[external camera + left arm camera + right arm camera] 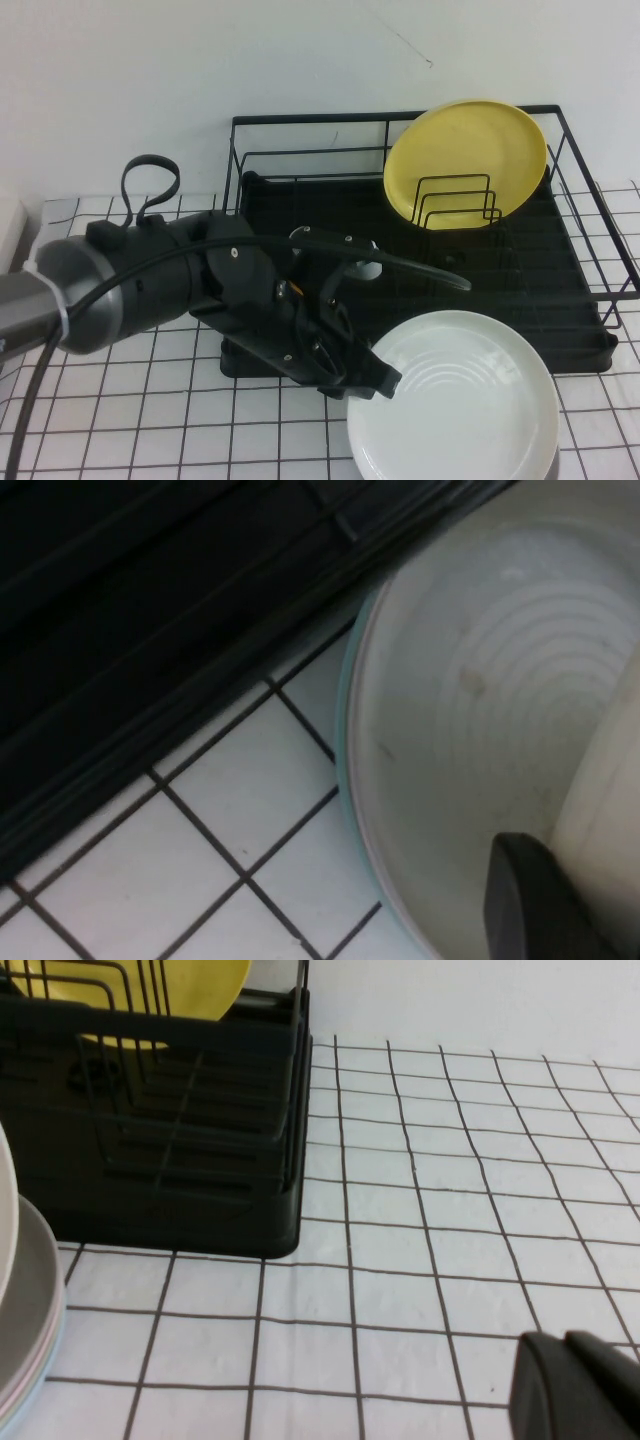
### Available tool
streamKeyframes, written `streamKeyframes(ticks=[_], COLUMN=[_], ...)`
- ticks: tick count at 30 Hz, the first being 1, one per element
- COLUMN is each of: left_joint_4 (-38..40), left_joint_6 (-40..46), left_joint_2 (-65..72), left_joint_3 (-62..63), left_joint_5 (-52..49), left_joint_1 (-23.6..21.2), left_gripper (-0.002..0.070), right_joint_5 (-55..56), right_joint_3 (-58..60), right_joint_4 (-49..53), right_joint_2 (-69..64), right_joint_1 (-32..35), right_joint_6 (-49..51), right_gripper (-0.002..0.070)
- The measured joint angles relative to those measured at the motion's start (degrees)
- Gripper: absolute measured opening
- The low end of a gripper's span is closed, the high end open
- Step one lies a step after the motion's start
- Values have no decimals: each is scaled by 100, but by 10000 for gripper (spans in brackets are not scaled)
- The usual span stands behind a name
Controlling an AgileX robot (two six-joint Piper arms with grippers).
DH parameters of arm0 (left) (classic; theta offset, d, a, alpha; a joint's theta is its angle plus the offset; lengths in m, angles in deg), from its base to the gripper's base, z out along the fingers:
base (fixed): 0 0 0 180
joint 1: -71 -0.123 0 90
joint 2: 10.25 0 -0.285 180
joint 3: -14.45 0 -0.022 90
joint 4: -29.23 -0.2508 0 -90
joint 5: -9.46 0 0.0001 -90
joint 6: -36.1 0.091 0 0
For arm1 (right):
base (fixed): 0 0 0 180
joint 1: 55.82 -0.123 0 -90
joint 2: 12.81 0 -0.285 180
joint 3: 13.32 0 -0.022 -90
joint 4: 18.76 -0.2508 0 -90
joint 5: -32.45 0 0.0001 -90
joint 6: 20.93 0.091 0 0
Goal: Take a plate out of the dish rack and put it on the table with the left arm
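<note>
Plate (pixel 455 400) is held tilted above a stack on the worktop (pixel 120 420), just in front of the dish rack (pixel 590 330). Left gripper (pixel 375 383) grips its rim. Right gripper (pixel 580 1385) hovers beside the rack, empty.

The table (pixel 150 420), a white cloth with black grid, carries the dish rack (pixel 585 345) and, in front of it, a stack of plates (pixel 460 400).

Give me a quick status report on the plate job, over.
Left claw at round white plate's left rim. Plate out of black wire dish rack, held above a plate stack on gridded white tablecloth. Right claw low over cloth beside rack. Nothing blocking.
</note>
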Motion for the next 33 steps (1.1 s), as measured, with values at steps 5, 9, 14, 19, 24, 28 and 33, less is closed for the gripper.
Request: streamKeyframes(ticks=[5,9,14,19,24,28,33], left_joint_4=[-12,-1,-1,-1,-336,-1035,-1719], left_joint_6=[24,233,266,266,-48,-478,-765], left_joint_2=[145,145,145,145,-258,-749,-1625], left_joint_3=[0,0,0,0,0,0,0], left_joint_5=[43,20,-85,-175,-153,-155,-155], left_joint_1=[0,13,13,13,23,25,37], left_gripper=[40,114,362,474,347,128,15], right_joint_5=[0,0,0,0,0,0,0], right_joint_3=[0,0,0,0,0,0,0], right_joint_4=[0,0,0,0,0,0,0], right_joint_2=[0,0,0,0,0,0,0], right_joint_1=[0,0,0,0,0,0,0], right_joint_6=[0,0,0,0,0,0,0], right_gripper=[-3,-3,-3,-3,-3,-3,-3])
